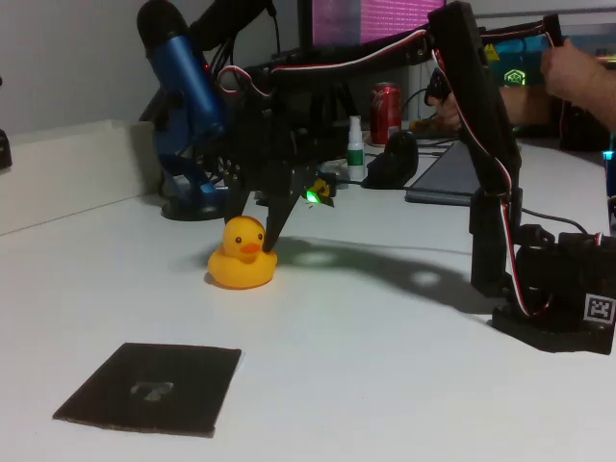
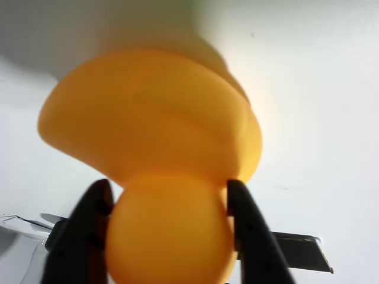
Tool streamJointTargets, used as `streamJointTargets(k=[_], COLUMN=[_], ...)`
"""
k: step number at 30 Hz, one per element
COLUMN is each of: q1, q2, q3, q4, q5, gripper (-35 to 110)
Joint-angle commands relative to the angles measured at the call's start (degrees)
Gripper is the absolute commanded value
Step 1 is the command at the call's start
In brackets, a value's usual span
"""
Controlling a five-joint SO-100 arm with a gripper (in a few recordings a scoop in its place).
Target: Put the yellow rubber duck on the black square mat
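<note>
White desk (image 1: 385, 366) under dim office light, cluttered behind with a blue microphone (image 1: 183, 87), a red can (image 1: 386, 111) with lettering too blurred for reading, and a small bottle (image 1: 355, 144). Black-and-white square marker tag (image 1: 600, 309) sitting on the arm base. Reaching from that base up and over, then bending down onto the yellow rubber duck (image 1: 243, 255). Fingers (image 2: 89, 228) pressing both sides of the duck's head, clamping it. Duck resting on the desk, well behind the black square mat (image 1: 154, 387), apart from it. Faint grey mark showing at the mat's centre.
</note>
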Motion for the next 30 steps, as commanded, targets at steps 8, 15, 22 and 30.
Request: streamJointTargets(k=[8,15,22,30], q1=[-1.5,-2.1,-4.1,-20.6], q2=[4.6,16.3,25.2,25.4], q3=[-1.9,-1.7,-1.2,-2.0], q4=[0.9,1.0,1.1,1.0], q5=[-0.9,-0.8,-0.9,-1.0], gripper=[12,12,12,12])
